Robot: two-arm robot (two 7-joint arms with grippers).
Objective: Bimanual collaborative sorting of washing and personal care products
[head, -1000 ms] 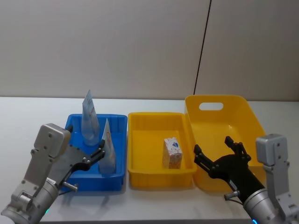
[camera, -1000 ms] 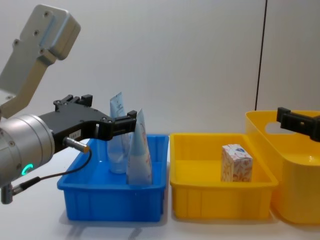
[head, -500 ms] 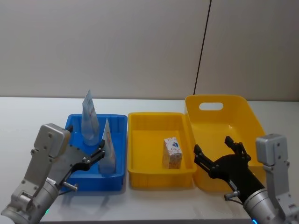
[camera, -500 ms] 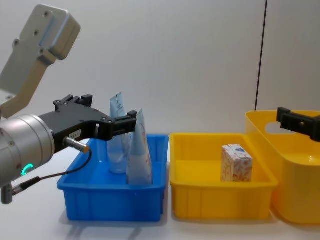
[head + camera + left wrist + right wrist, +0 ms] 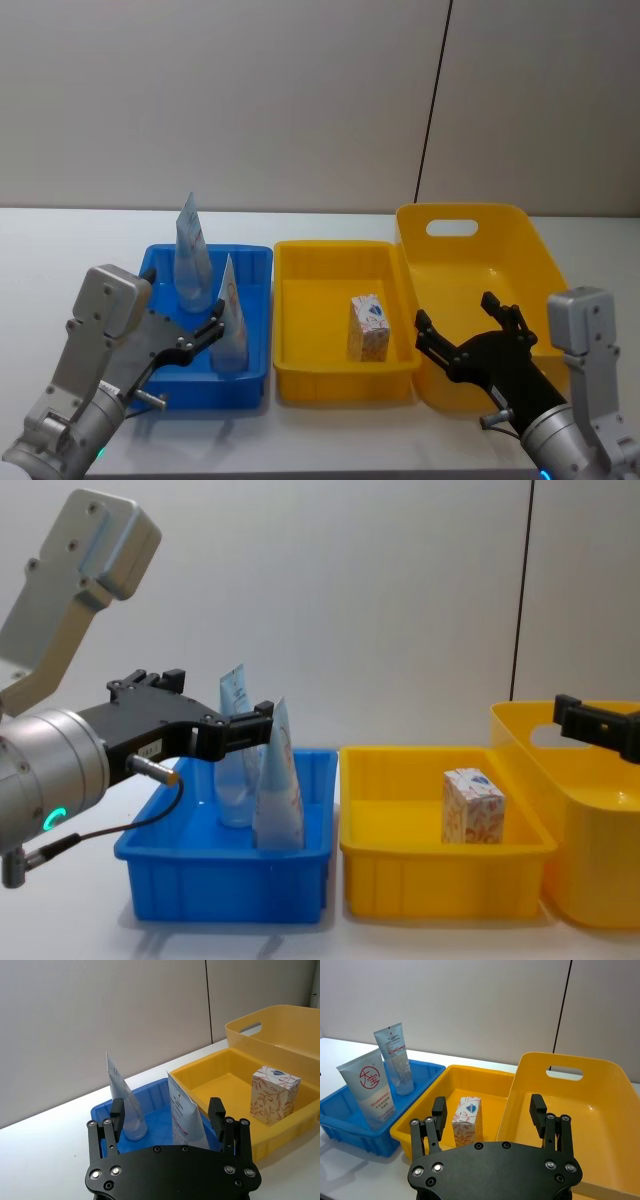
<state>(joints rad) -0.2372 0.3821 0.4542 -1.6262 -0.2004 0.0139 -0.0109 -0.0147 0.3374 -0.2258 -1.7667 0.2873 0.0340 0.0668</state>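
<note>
I see two tubes (image 5: 192,260) standing in the blue bin (image 5: 256,262) and the carton (image 5: 369,327) in the yellow tray (image 5: 300,254), so kinds look separated. My left gripper (image 5: 196,340) and right gripper (image 5: 466,332) both hang spread and empty near the bins' front edges, probably finished.

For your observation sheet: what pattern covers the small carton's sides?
Orange-red leafy swirls on beige carton, clearest in the left wrist view.

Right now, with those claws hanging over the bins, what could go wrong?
The two tubes, near and far, stand upright on their caps in the blue bin. The open left gripper hovers right by the near one, so a nudge might topple it, perhaps into the other. The carton stands close to the yellow tray's front wall; the open right gripper, if sent for it, might catch that wall.
</note>
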